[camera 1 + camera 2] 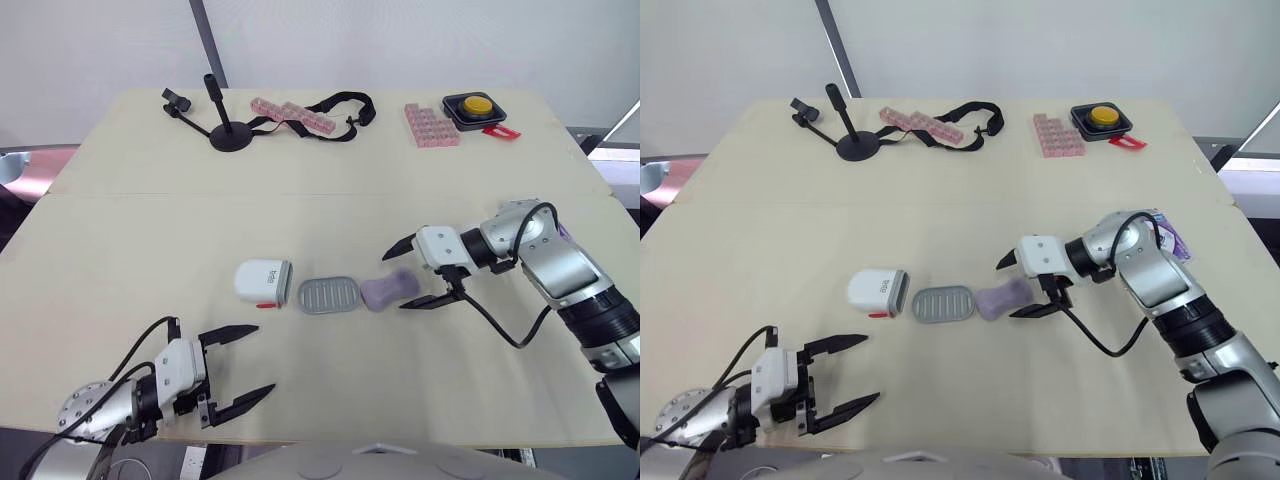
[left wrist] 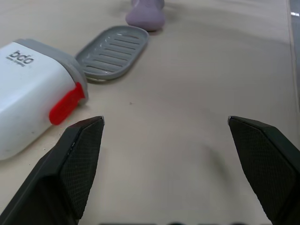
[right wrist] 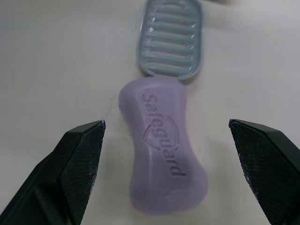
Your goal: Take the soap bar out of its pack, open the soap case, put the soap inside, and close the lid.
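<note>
The purple soap bar (image 1: 388, 291) lies bare on the table, its left end touching a grey ridged tray (image 1: 328, 295). Left of the tray rests the white soap case (image 1: 263, 281) with a red latch, lying on its side. My right gripper (image 1: 394, 281) is open and low over the table, one finger on each side of the soap's right end without touching it. My left gripper (image 1: 265, 358) stands open and holds nothing near the table's front edge, a short way in front of the white case (image 2: 33, 89). A purple and white wrapper (image 1: 1170, 240) peeks out behind my right arm.
At the back stand a black stand (image 1: 228, 130), a black strap (image 1: 345, 105), two pink pill organisers (image 1: 290, 113) (image 1: 431, 125) and a yellow button in a black box (image 1: 474, 107). A seam (image 1: 200, 195) crosses the table.
</note>
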Controlling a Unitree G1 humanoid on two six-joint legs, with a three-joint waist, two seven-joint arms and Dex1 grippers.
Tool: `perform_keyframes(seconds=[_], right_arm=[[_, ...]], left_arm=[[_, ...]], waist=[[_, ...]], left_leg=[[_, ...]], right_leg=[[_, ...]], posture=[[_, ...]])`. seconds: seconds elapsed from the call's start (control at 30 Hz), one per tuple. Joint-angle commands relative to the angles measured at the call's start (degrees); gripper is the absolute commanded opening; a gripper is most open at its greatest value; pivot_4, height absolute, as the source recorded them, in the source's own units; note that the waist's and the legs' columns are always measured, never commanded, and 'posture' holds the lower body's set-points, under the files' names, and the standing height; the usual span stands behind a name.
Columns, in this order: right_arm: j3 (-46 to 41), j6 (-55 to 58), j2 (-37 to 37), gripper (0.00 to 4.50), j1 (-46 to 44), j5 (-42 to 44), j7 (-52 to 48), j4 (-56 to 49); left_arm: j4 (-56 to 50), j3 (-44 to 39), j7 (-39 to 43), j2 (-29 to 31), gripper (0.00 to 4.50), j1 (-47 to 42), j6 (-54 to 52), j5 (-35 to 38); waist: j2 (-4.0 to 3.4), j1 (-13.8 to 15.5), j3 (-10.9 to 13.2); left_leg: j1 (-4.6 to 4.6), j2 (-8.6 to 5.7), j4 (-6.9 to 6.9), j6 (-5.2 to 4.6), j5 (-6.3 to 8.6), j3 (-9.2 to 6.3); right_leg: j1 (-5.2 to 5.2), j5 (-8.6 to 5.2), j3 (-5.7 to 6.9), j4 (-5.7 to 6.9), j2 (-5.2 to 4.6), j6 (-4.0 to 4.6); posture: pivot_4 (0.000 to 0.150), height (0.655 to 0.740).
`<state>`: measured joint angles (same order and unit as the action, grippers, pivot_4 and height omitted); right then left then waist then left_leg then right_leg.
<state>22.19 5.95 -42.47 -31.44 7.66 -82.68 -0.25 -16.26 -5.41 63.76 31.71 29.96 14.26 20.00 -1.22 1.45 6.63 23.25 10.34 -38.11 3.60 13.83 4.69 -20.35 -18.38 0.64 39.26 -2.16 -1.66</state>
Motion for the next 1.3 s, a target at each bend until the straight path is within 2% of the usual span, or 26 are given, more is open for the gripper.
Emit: perform_keyframes(seconds=[0.03,0.53,0.63,0.8,0.83,1.0,1.3], right_arm=[[1.07,-1.72,-0.38,4.5,-1.92,-1.82,-1.97,-0.11],[4.22,0.64,4.83,4.5,-3.14,-6.25,1.06,1.8],[4.56,-0.31,4.54,3.69,-2.55,-7.15,0.82,2.74],[4.15,-1.68,3.81,2.0,-2.27,-7.72,0.24,3.8],[4.04,-1.8,3.64,1.83,-2.21,-7.66,0.05,3.79],[2.84,0.16,3.73,1.83,-1.87,-5.55,-0.13,0.78],[1.94,23.63,8.76,1.83,-3.21,-0.16,7.52,-16.23]], left_arm=[[-0.58,0.88,-1.16,-0.11,4.49,0.06,2.05,-0.73],[-2.63,4.4,-3.91,1.49,4.49,-1.76,2.2,-1.76],[-3.98,4.03,-4.6,2.34,4.5,-2.14,0.97,-1.13],[-6.24,3.75,-5.67,3.42,4.5,-2.08,-1.15,-0.24],[-6.59,3.76,-5.85,3.58,4.5,-2.04,-1.53,-0.15],[-7.34,3.72,-6.48,3.89,4.5,-1.91,-2.46,-0.08],[-7.2,2.89,-8.36,3.62,4.5,-2.94,-4.5,0.72]], waist=[[0.0,0.06,0.0],[0.02,0.09,-0.01],[0.02,0.09,-0.02],[0.05,0.07,-0.03],[0.05,0.08,-0.04],[0.05,0.1,-0.04],[0.05,0.12,-0.04]], left_leg=[[0.0,0.0,0.0,0.01,0.0,0.0],[-0.06,0.04,0.02,0.54,-0.23,0.03],[-0.07,0.04,0.02,0.56,-0.23,0.03],[-0.07,0.04,0.02,0.61,-0.23,0.04],[-0.11,0.06,0.03,0.63,-0.22,0.05],[-0.15,0.07,0.03,0.69,-0.21,0.06],[-0.3,0.15,0.18,0.91,-0.3,0.07]], right_leg=[[0.0,0.0,0.0,0.0,0.0,0.0],[0.01,0.02,-0.07,0.07,0.06,-0.03],[0.01,0.02,-0.07,0.07,0.07,-0.03],[0.01,0.02,-0.08,0.07,0.1,-0.03],[0.04,0.02,-0.1,0.07,0.12,-0.03],[0.06,0.02,-0.11,0.07,0.13,-0.04],[0.09,0.02,-0.2,0.07,0.25,-0.04]], posture=[[0.15,0.7343],[0.15,0.7343],[0.15,0.7343],[0.15,0.7343],[0.15,0.7343],[0.15,0.7343],[0.15,0.7343]])
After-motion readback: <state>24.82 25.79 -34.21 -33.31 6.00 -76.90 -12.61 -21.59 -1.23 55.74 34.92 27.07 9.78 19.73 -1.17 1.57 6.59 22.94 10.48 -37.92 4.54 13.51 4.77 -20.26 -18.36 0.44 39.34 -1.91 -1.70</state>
